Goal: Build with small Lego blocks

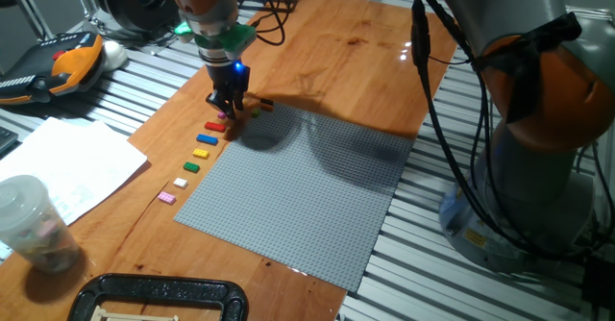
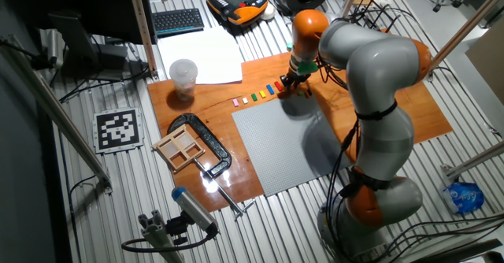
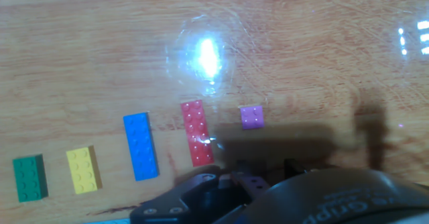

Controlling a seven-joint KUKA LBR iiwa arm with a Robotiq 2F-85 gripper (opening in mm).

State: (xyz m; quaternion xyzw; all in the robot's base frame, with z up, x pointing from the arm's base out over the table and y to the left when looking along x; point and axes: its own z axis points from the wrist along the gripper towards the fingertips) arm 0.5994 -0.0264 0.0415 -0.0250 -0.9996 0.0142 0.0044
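Small Lego blocks lie in a row on the wooden board along the left edge of the grey baseplate [image 1: 307,186]: pink [image 1: 166,197], white [image 1: 180,183], green [image 1: 191,167], yellow [image 1: 201,154], blue [image 1: 206,139] and red [image 1: 213,126]. Orange and brown ones [image 1: 261,105] lie at the plate's far corner. My gripper [image 1: 229,102] is low over the far end of the row, by the red block. The hand view shows green [image 3: 29,178], yellow [image 3: 84,169], blue [image 3: 141,146], red [image 3: 197,142] and a small purple square [image 3: 252,117]. My gripper [image 3: 231,182] sits just past the red block. Its fingers are part open.
A plastic cup [image 1: 29,220] stands on the left part of the board, with white paper by it. A black clamp [image 1: 159,297] lies flat by the near edge, with a wooden tray [image 2: 179,147] beside it. Cables [image 1: 264,4] lie at the far end. The arm's base [image 1: 538,119] stands on the right.
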